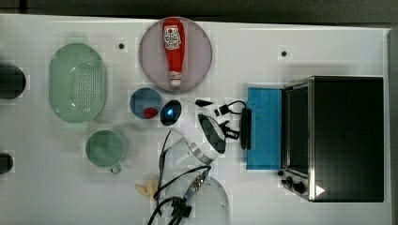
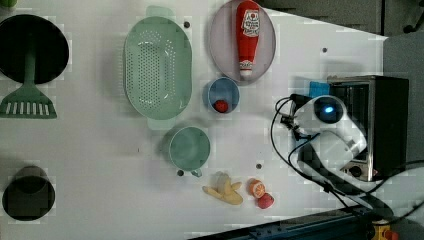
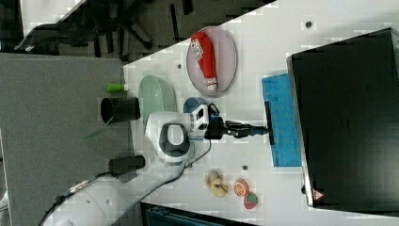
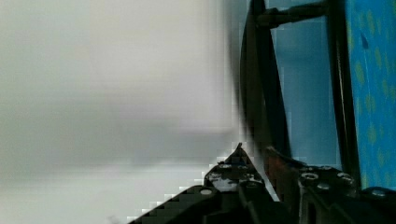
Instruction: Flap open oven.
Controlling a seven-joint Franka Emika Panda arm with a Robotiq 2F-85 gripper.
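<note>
The claw is nearly closed just beside the bar handle of the oven, which stands at the top view's right end of the bench. The blue glass door already lies flat, swung fully down, so the opening step looks essentially complete. Next, I judge, the claw needs to back away without dragging the door upward. The right view shows the fingers reaching the handle in profile; the top view instead shows the oven's open cavity and two knobs, while the wrist view shows the handle close against the blue glass.
</note>
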